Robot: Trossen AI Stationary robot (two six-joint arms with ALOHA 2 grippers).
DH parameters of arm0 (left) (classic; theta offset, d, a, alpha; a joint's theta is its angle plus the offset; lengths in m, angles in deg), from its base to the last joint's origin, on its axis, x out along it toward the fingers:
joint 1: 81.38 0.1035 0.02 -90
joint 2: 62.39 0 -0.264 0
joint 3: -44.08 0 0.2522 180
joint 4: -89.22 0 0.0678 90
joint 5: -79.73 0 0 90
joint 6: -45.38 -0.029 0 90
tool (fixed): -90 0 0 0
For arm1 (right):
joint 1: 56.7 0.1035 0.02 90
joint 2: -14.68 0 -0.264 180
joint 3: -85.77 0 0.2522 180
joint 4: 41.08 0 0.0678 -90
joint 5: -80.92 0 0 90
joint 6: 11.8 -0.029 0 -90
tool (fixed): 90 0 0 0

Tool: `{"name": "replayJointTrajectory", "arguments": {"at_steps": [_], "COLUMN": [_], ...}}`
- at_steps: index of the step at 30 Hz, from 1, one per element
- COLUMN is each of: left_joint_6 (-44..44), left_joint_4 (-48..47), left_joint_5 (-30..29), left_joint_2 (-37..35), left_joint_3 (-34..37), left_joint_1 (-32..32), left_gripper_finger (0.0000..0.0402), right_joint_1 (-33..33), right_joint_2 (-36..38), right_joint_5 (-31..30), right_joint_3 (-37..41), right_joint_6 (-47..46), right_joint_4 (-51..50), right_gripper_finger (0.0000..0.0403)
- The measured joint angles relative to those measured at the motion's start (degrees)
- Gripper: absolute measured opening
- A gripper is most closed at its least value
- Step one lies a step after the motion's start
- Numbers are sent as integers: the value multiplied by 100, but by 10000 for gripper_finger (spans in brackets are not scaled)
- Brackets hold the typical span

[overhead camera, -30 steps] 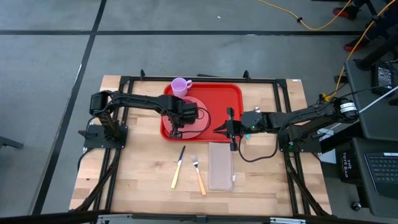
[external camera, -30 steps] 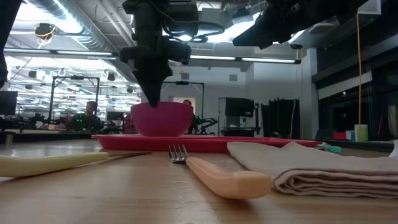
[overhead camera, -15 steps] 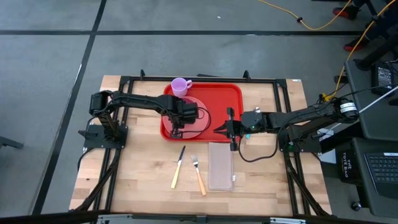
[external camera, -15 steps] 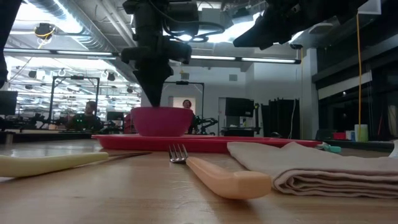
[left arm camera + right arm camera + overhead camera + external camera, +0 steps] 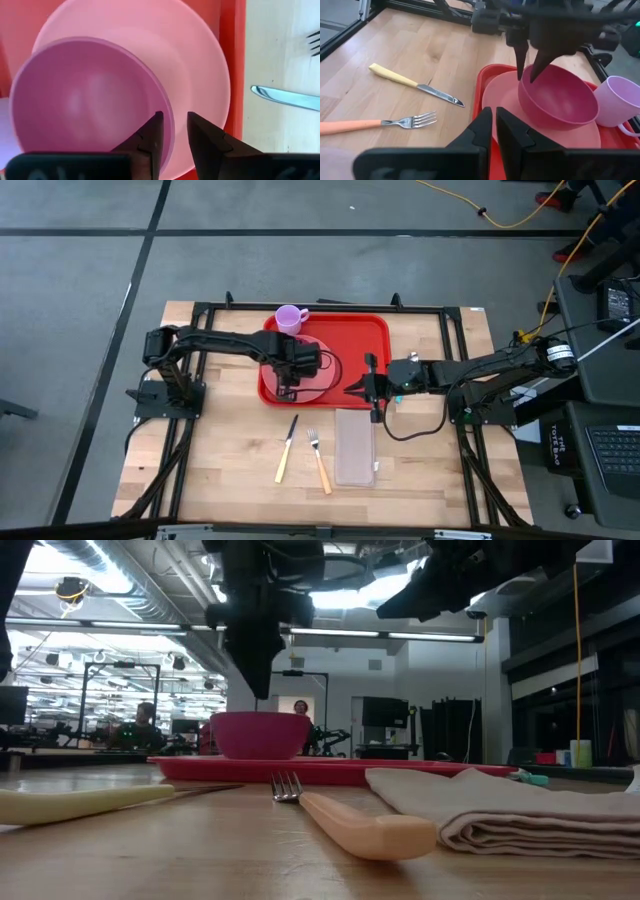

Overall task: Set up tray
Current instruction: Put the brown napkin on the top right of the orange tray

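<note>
Left gripper [image 5: 173,131] hovers parted, empty, over the bowl [image 5: 85,100] rim on the tray [image 5: 352,340]; right gripper [image 5: 493,126] waits nearly closed, empty.

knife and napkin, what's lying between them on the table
The fork, orange handle, lies on bare wood between the knife and the napkin. The high view shows it best; it touches neither.

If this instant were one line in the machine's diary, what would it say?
left gripper: jaws open above bowl rim | bowl: on plate in tray | right gripper: shut at tray edge
</note>
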Motion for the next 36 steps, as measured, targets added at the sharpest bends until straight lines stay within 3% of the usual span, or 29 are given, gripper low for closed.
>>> {"name": "replayJointTrajectory", "arguments": {"at_steps": [11,21,26,36], "left_joint_6": [-26,413,683,794], "left_joint_4": [-976,-1020,-168,2550], "left_joint_5": [207,101,-291,-371], "left_joint_2": [-101,-1079,-1917,-3253], "left_joint_3": [-557,-467,247,2617], "left_joint_1": [-284,-456,-748,-1457], "left_gripper_finger": [71,5,3,2], "right_joint_1": [-2,-2,-2,-2], "right_joint_2": [-1,-2,-2,-2], "right_joint_5": [0,0,0,0], "right_joint_3": [0,-2,-2,-2], "right_joint_6": [3,-15,-12,-55], "right_joint_4": [-81,-217,-353,-274], "right_gripper_finger": [31,31,31,31]}}
